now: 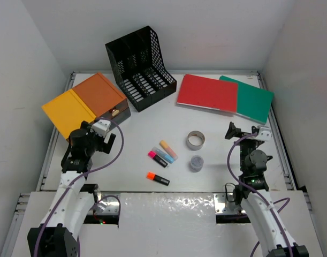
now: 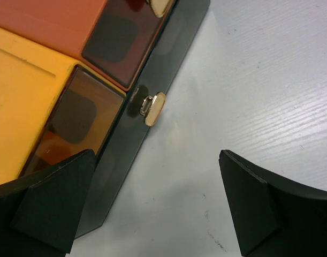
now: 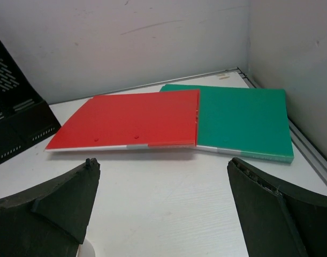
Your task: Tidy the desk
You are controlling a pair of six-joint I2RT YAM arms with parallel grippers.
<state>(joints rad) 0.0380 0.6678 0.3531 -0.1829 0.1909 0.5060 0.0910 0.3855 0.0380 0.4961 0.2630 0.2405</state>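
The white desk holds scattered items. My left gripper is open and empty beside the front corner of the closed orange-yellow box. In the left wrist view the gripper hovers over bare desk, next to the box's dark edge and gold latch. My right gripper is open and empty. In the right wrist view it faces a red folder and a green folder lying flat.
A black mesh file rack stands at the back. A tape roll, a small grey round container, a cluster of highlighters and an orange highlighter lie mid-desk. The red folder and green folder lie back right.
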